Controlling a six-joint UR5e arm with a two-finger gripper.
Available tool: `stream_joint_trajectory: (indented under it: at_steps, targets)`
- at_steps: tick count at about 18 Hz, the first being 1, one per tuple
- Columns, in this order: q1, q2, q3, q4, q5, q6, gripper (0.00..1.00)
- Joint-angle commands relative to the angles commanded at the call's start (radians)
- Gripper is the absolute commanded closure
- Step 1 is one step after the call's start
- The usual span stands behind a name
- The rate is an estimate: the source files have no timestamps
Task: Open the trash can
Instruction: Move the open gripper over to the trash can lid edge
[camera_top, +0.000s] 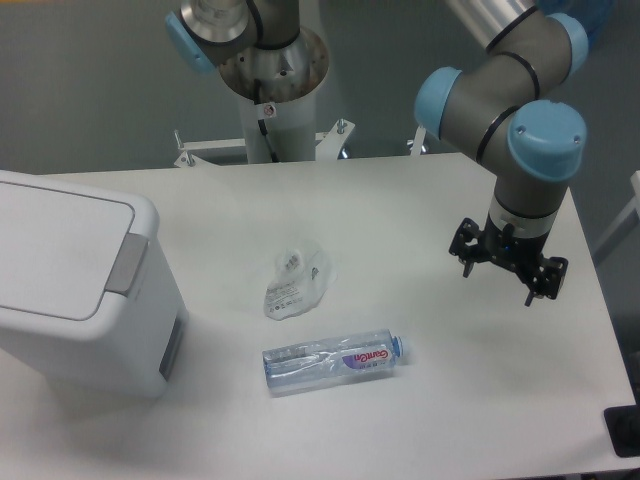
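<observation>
The trash can (70, 300) is a large white boxy bin at the left edge of the table, its flat lid (55, 240) lying closed. A grey push tab (128, 265) sits at the lid's right rim. My gripper (500, 283) hangs over the right part of the table, far from the bin, pointing down. Its two dark fingers stand apart with nothing between them, so it is open.
A clear plastic water bottle (335, 362) with a blue cap lies on its side near the table's front middle. A crumpled clear plastic wrapper (295, 283) lies just behind it. The arm's base column (272, 90) stands at the table's far edge.
</observation>
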Motion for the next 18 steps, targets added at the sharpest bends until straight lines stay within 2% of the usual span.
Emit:
stream_joint_trajectory:
  at_steps: [7, 8, 9, 11, 13, 15, 18]
  targets:
    - [-0.034, 0.005, 0.015, 0.002, -0.027, -0.034, 0.00]
    - [-0.040, 0.009, 0.014, 0.003, -0.044, -0.078, 0.00]
    - [-0.044, 0.020, 0.011, 0.008, -0.082, -0.194, 0.00]
    - [-0.066, 0.021, 0.014, 0.058, -0.123, -0.338, 0.00]
    - [-0.083, 0.038, 0.014, 0.090, -0.152, -0.391, 0.00]
    - [-0.087, 0.061, 0.009, 0.087, -0.185, -0.411, 0.00]
    - [-0.095, 0.092, 0.000, 0.086, -0.293, -0.540, 0.00]
